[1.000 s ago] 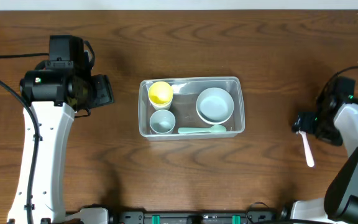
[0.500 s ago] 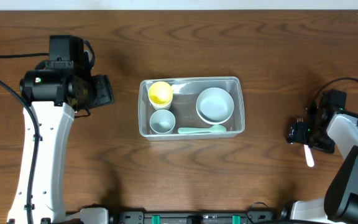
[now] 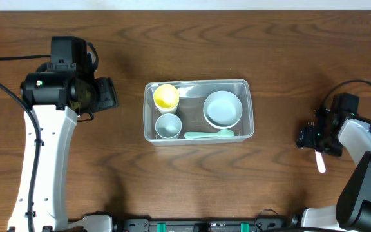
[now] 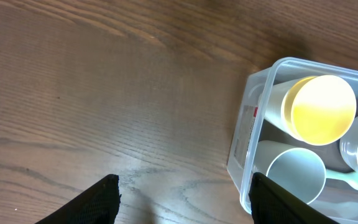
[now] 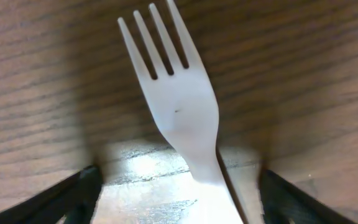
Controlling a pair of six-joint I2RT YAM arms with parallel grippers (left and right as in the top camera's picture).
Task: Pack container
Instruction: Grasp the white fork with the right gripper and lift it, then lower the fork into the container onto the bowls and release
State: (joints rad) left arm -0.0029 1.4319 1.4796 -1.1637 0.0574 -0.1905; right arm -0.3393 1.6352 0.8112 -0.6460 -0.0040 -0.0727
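At the middle of the dark brown wooden table [image 3: 282, 51] — the large clear plastic rectangular container [image 3: 198, 82] with rounded corners and a rim, long side running left to right in the overhead view. Holds four things. In its upper left corner, a small yellow plastic cup [image 3: 166, 96], upright. Just below that, in the lower left corner, a small pale bluish cup [image 3: 168, 125], mouth up. In the right half, a round pale bowl [image 3: 223, 108], mouth up as well. Along the lower wall, a pale green plastic spoon [image 3: 209, 135], lying flat with its scoop end to the right, just under the bowl. Well to the left of the container, the left gripper [image 3: 111, 95], hanging over bare wood. Seen from the left wrist, black fingers [image 4: 104, 190] spread wide with nothing between them, and the same corner of the container [image 4: 244, 134] off to the right with the yellow cup [image 4: 319, 109] and the pale cup [image 4: 296, 175] inside. Well to the right of the container, the right gripper [image 3: 308, 137], low over a white plastic fork [image 3: 320, 161] lying flat on the table. From the right wrist, the fork [image 5: 179, 118] fills the view, tines pointing away — fingers [image 5: 79, 193] parted on either side of its neck, neither one visibly touching it.
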